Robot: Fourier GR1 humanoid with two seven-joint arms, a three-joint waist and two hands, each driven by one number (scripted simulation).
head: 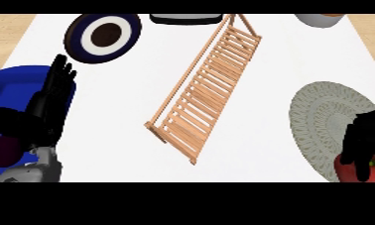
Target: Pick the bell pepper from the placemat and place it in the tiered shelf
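**Right hand over pepper, lower right corner**

You see the red bell pepper (350, 170) at the near edge of the round grey placemat (322, 120), cut off by the view's right and lower edges. Your right hand (360, 142) sits directly over it, fingers curled down onto its top; the contact itself is hard to make out. The left hand (53, 92) rests open, fingers straight, at the left above a blue plate (18, 83). The wooden tiered shelf (209, 87) lies tilted mid-tabletop (285, 60), well apart from the pepper.
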